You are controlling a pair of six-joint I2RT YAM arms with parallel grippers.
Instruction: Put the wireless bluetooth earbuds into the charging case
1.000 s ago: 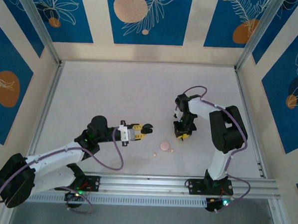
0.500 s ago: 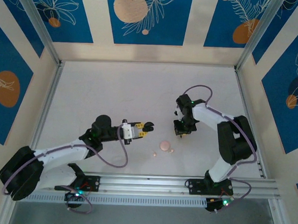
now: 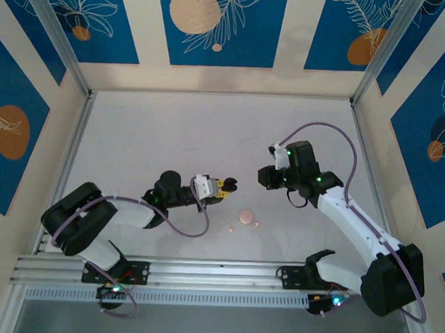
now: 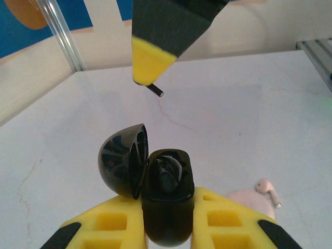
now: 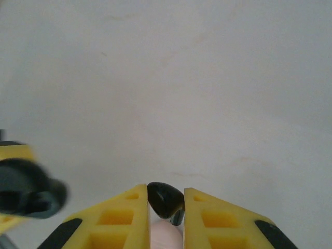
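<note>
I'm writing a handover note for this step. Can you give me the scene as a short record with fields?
left gripper: holds black charging case, lid open
right gripper: holds black earbud
table: pink case, pink earbuds beside it
insertion: not yet done; black earbud is apart from the open case

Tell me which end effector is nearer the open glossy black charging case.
Left. The left end effector clamps the open black charging case; the right end effector hangs apart, right of it in the top view, pinching a small black earbud.
</note>
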